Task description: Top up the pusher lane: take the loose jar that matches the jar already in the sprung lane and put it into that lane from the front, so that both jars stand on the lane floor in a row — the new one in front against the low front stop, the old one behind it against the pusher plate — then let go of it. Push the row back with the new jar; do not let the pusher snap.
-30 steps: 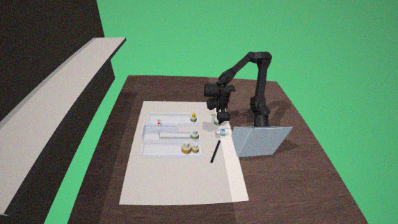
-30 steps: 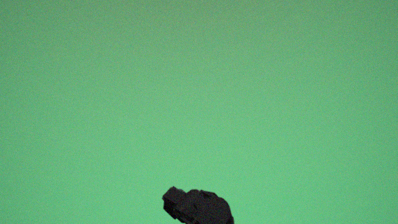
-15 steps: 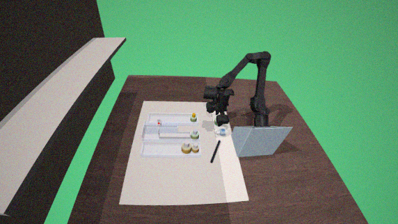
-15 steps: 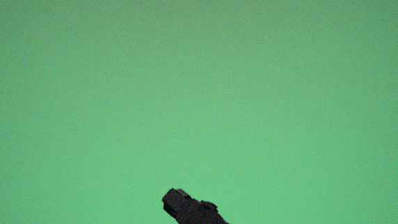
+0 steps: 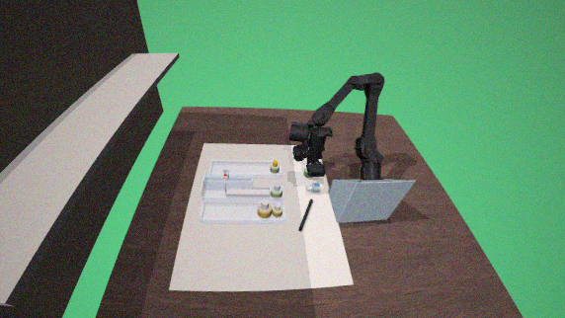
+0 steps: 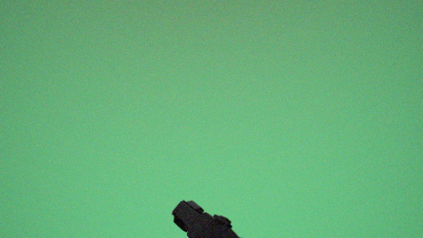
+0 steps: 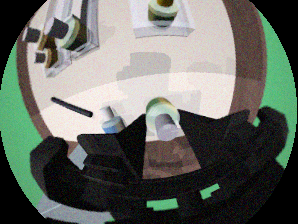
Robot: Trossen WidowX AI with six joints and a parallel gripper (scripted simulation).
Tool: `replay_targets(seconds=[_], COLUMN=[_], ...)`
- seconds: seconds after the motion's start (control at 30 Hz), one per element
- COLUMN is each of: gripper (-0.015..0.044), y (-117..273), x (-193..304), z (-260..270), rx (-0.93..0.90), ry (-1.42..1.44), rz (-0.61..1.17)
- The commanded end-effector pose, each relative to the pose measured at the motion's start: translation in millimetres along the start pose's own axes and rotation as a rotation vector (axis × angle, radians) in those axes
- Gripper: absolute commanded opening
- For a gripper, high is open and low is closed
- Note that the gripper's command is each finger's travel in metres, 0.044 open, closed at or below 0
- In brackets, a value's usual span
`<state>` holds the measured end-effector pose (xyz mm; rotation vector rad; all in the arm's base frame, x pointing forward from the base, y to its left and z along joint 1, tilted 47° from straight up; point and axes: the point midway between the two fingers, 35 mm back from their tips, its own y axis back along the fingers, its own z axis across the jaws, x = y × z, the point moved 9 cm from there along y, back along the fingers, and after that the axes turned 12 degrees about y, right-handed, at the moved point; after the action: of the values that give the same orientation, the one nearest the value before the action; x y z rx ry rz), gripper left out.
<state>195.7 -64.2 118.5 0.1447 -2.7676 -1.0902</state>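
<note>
The loose jar (image 5: 307, 173) (image 7: 159, 108) has a grey cap and a pale green band and stands upright on the pale mat. My gripper (image 5: 312, 172) (image 7: 160, 113) is shut on it, one fingertip against each side; in the top view it hides most of the jar. The matching grey-capped green jar (image 5: 276, 193) (image 7: 75, 36) stands at the front end of the middle lane. The pusher plate behind it cannot be made out clearly. The exterior view shows only a dark part of the arm, no jar.
A yellow-capped jar (image 5: 275, 168) stands in the far lane, two tan jars (image 5: 265, 210) (image 5: 278, 211) in the near lane. A small blue-labelled bottle (image 5: 315, 187) (image 7: 112, 124) lies close beside the gripped jar. A black stick (image 5: 306, 215) (image 7: 72, 107) and a slanted grey panel (image 5: 372, 202) are nearby.
</note>
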Motion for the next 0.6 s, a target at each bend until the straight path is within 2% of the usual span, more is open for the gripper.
replay_targets(seconds=[0.0,0.13,0.57], gripper=[0.0111,0.0006,0.0], y=[-1,10,76], x=[1,-3,-9], z=[1,0,-6], rx=[-0.003,-0.01,-0.019], ry=[0.005,0.005,0.006], rz=[0.001,-0.002,-0.002])
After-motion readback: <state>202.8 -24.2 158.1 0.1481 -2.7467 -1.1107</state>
